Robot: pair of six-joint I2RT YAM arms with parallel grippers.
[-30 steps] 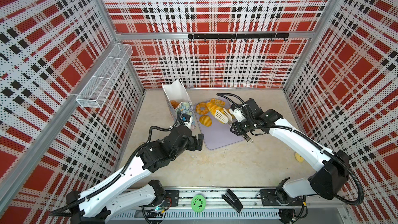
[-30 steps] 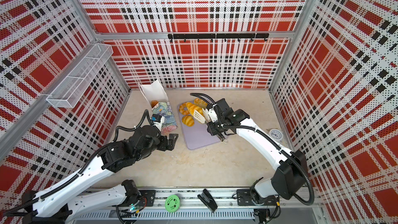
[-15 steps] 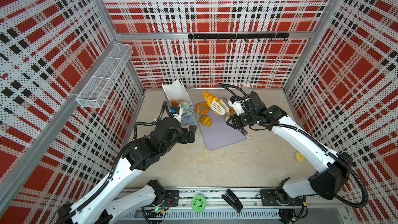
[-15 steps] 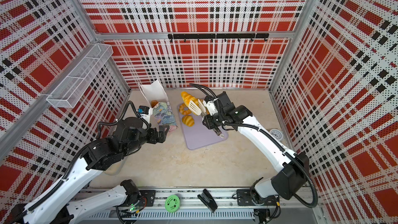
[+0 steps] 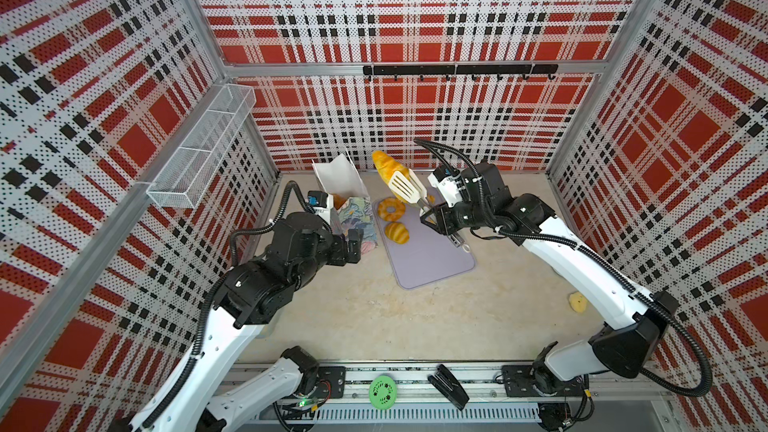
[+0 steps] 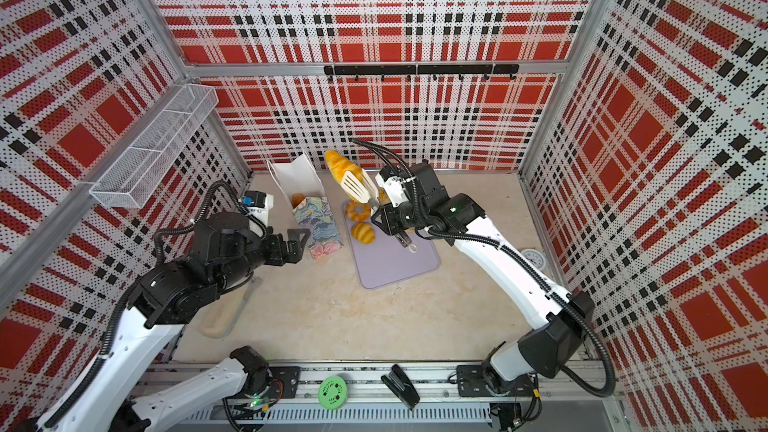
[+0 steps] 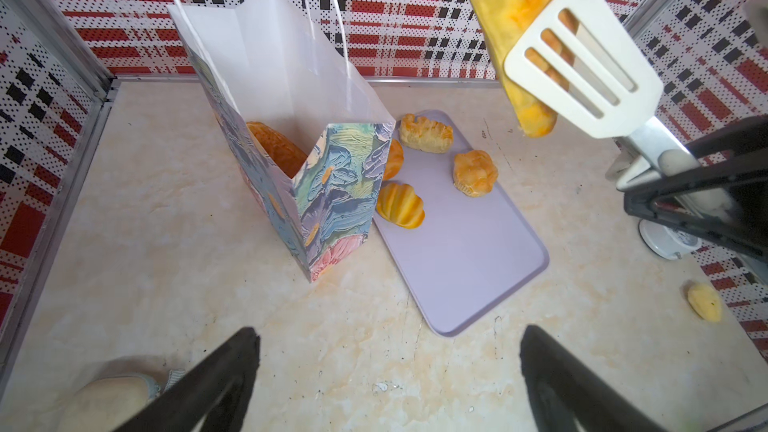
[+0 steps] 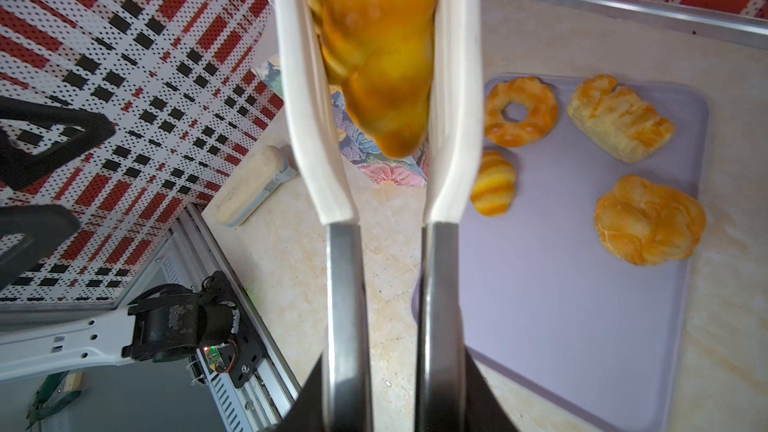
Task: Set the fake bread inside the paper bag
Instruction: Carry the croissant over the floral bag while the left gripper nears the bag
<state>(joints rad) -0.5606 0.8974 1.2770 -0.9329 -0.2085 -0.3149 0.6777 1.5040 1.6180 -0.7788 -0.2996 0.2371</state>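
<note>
Gripping the tongs (image 7: pixel 582 76), your right tool (image 5: pixel 434 216) holds the long bread (image 5: pixel 388 166) aloft, near the mouth of the standing paper bag (image 7: pixel 332 184); your left tool (image 7: pixel 388 351) gapes wide, empty. Reckon the bread light, glossy, likely slippery and squashy: the blades pinch it near one end, so carry gently.

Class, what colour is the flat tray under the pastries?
Plain pale lilac. The tray shows best in the right wrist view.

Bright even light, blurred close-ups
</note>
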